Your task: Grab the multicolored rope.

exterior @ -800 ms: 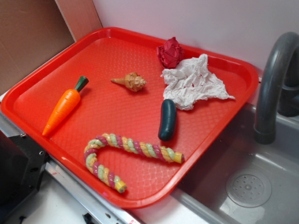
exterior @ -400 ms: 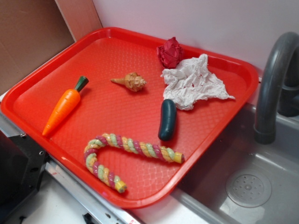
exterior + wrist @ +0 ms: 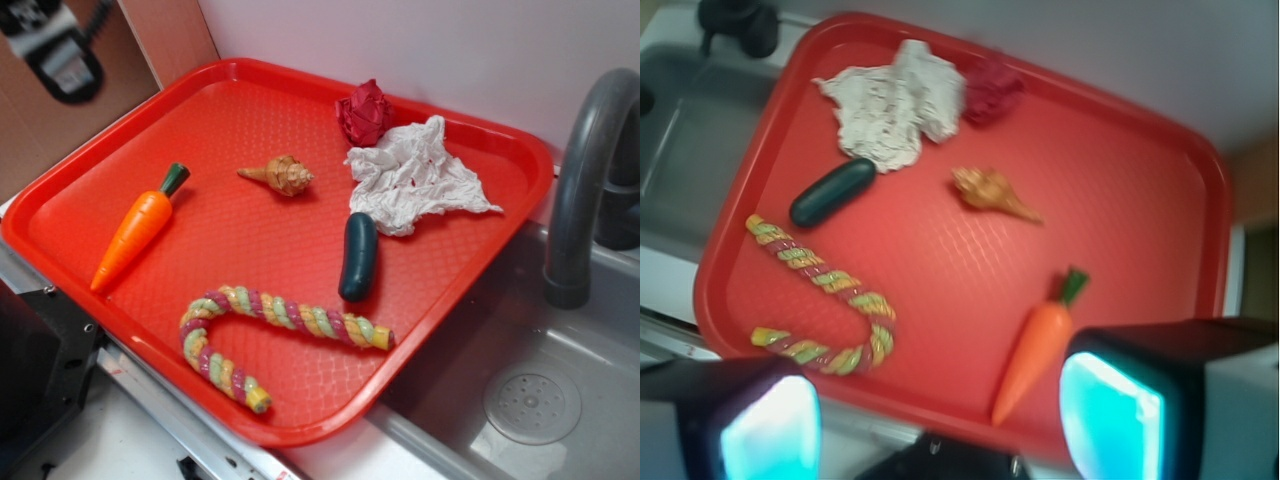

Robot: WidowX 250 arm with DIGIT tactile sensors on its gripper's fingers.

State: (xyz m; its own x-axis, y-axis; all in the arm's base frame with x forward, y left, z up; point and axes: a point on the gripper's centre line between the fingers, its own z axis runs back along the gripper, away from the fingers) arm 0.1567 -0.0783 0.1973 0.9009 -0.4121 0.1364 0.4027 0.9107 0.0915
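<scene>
Multicolored rope [image 3: 268,322] lies hook-bent along tray [image 3: 90,190] front edge, near sink-side corner, dark pickle [image 3: 358,257] just beside. We judge it light, soft, twisted surface grippy; best pinch across straight mid-section. Gripper [image 3: 940,415] high above tray, jaws wide, empty.

The end effector [image 3: 55,50] has come into the exterior view at the upper left, above the far left corner of the red tray [image 3: 250,75], where a moment ago only the brown board showed. It hangs well apart from everything on the tray.
</scene>
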